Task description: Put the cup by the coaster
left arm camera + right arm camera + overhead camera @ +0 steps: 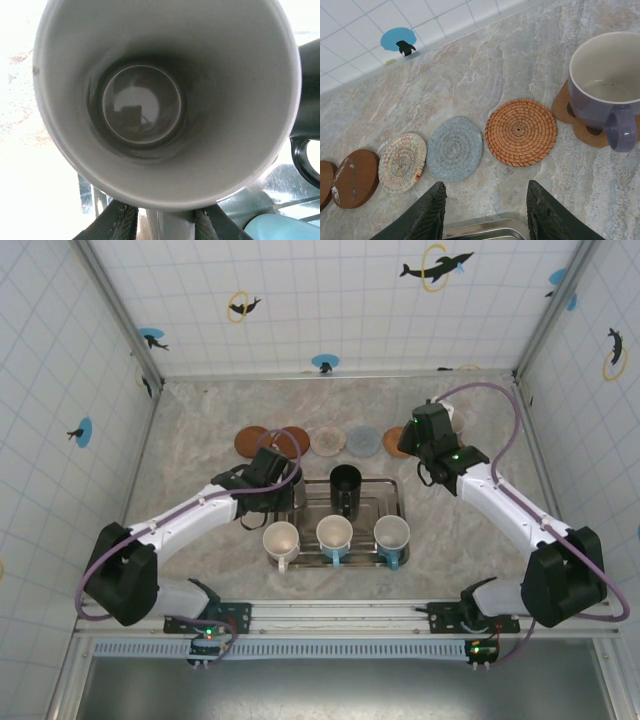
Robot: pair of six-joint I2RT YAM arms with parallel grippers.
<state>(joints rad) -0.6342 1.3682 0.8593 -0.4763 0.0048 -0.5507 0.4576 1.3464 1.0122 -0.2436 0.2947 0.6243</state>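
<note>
Your left gripper (169, 222) sits right over the pale grey ceramic cup (165, 100), looking straight down into its bowl. The two black fingers (117, 222) flank the cup's handle closely, one on each side. You cannot tell from here whether they are actually pinching it.

The cup is at the left end of the shiny metal tray (386, 496) in the middle of the marbled table (190, 455), just beside the tall black mug (345, 486). Whether it rests on the tray or hangs above it, you cannot tell.

Along the tray's near edge stand three more white cups (334, 533).

Over on the other side, your right gripper (485, 200) hovers past the tray's far edge, jaws spread about halfway and nothing between them.

In front of it lies the row of round coasters near the table's far edge:
- two brown wooden discs (355, 177)
- a multicoloured woven one (402, 162)
- a blue-grey woven one (455, 148)
- an orange rattan one (521, 131)

At the right end of the row, a purple mug (607, 85) stands upright on a cut-out cork coaster (562, 107).
</note>
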